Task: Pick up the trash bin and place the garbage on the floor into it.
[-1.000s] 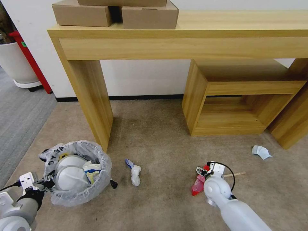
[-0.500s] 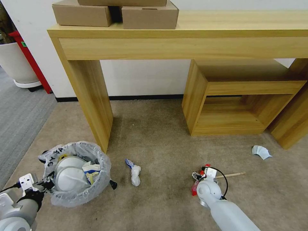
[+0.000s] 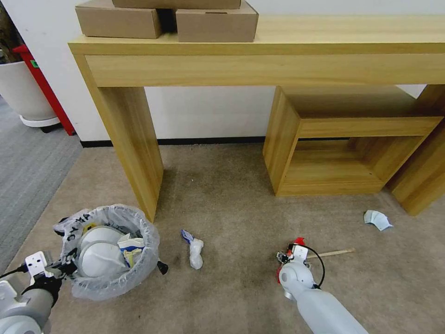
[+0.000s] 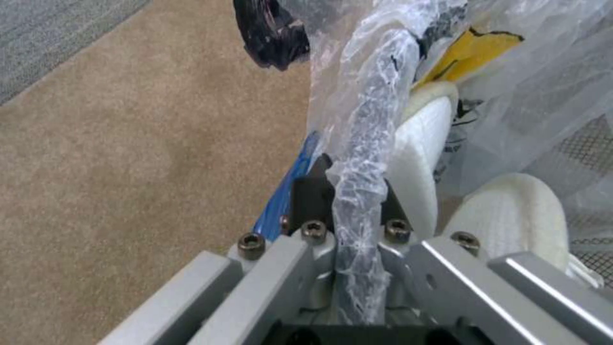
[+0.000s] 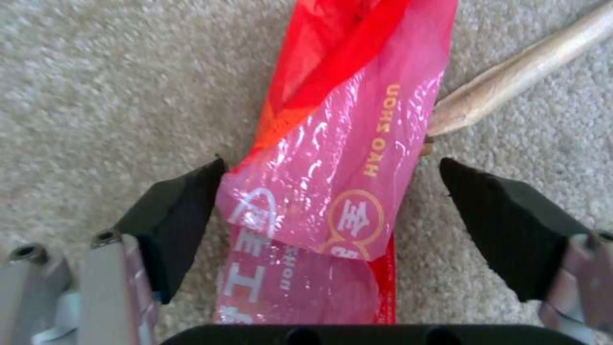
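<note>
Right claw (image 5: 332, 191) has dropped lower and closer in over the last second, now straddling the red wrapper (image 5: 338, 158) on the floor (image 3: 232, 195); fingers spread wide, one pad at the wrapper's edge, the other clear of it, nothing pinched. Wrapper count under it: one, though the wrist view shows folded layers, red over pink with print. One wooden stick (image 5: 511, 76) lies at 2 o'clock from the claw, its near end tucked against the wrapper.

Left claw (image 4: 348, 211) at 8 o'clock of the head view, pressed together on the bagged rim of the trash bin (image 3: 111, 250). Bin has barely shifted. Inside: two white slippers (image 3: 99, 253), one blue-white carton (image 3: 131, 243). Left wrist view adds a yellow packet (image 4: 469, 52) behind the bag film and a blue strip beside the finger, not readable from the head.

Loose on the floor: one crumpled white-and-blue scrap (image 3: 193, 248) at 3 o'clock of the bin, one pale blue mask (image 3: 376, 219) at 2 o'clock from the right claw, well apart.

Open carpet between bin and right claw. Bench (image 3: 259, 51) leg (image 3: 132, 148) stands just beyond the bin at 12 o'clock; low open shelf unit (image 3: 333, 153) beyond the right claw. Three cardboard boxes (image 3: 213, 23) on the bench top.
</note>
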Controlling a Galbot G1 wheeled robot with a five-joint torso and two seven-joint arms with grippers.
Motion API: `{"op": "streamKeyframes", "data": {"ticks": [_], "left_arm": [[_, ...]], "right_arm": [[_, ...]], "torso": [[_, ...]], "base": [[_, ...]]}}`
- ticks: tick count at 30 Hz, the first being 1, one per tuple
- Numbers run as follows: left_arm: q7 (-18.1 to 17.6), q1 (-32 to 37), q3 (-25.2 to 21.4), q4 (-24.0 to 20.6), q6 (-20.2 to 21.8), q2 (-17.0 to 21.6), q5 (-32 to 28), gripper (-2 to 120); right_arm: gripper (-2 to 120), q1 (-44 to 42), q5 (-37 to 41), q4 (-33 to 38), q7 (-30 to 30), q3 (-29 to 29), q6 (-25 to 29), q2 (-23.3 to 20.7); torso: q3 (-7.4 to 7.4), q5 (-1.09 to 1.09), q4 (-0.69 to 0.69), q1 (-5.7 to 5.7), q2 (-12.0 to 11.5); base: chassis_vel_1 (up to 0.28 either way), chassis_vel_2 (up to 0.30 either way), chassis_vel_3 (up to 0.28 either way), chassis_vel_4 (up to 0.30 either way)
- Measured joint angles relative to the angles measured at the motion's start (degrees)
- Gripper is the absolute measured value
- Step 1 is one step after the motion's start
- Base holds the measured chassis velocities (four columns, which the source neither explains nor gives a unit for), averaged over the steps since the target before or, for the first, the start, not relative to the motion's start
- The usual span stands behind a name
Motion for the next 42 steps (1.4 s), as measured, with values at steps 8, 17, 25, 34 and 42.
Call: {"op": "streamKeyframes", "data": {"ticks": [8,17,25,34,42], "left_arm": [[0.00,0.40,0.15,-0.52,-0.22,-0.21,0.13,1],[0.02,0.33,0.45,-0.69,-0.31,-0.42,0.21,1],[0.10,0.46,0.57,-0.69,-0.54,-0.51,0.48,1],[0.23,0.20,0.85,-0.18,-0.65,-0.27,0.85,1],[-0.42,0.51,1.54,-1.77,0.40,-0.03,0.51,1]], "right_arm": [[56,0.24,-1.41,-1.20,-0.94,-0.27,1.64,0.34],[26,-0.49,-2.65,-0.86,-1.59,-0.35,2.31,0.17],[0,-1.43,-4.26,-0.40,-2.47,-0.38,3.17,-0.29],[0,-6.30,-5.58,13.18,-8.19,0.68,7.47,-6.22],[0,-5.43,-5.14,38.04,-13.00,-5.37,12.04,-16.30]], "torso": [[-0.01,0.00,0.02,0.00,0.00],[-0.01,0.00,0.01,0.00,0.00],[0.00,0.00,0.00,0.00,0.00],[0.00,-0.01,-0.01,0.00,0.00],[0.00,0.00,0.00,0.00,0.00]], "base": [[0.000,0.000,0.000,0.000],[0.000,0.000,0.000,0.000],[0.000,0.000,0.000,0.000],[0.000,0.000,0.000,0.000],[0.000,0.000,0.000,0.000]]}}
